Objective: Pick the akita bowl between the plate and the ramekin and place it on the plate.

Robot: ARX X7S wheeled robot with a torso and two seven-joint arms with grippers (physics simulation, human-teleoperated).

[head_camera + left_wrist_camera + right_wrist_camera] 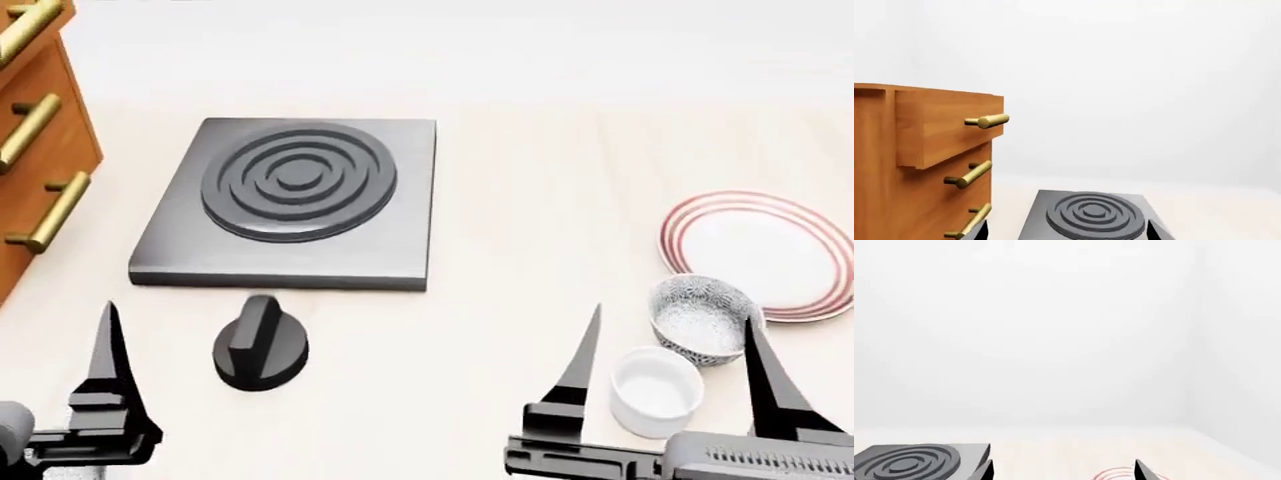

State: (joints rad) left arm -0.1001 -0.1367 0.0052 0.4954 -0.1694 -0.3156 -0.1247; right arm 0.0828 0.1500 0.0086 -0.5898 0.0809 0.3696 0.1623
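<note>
In the head view the speckled grey-and-white akita bowl point(698, 318) stands on the pale table, touching the near rim of the red-ringed white plate point(761, 250). The plain white ramekin point(654, 390) stands just in front of the bowl. My right gripper point(674, 378) is open and empty, and its two dark fingers frame the ramekin and bowl from the near side. In the right wrist view, the right gripper point(1064, 471) shows only its fingertips, with a sliver of the plate point(1121, 474) beyond; bowl and ramekin are hidden there. My left gripper point(1067, 232) is open and empty at the near left.
A grey hotplate point(287, 200) with a ringed burner lies at the centre left, and a black knob point(260, 345) stands in front of it. A wooden drawer cabinet point(34, 150) with brass handles point(984, 121) stands at the far left. White walls lie behind.
</note>
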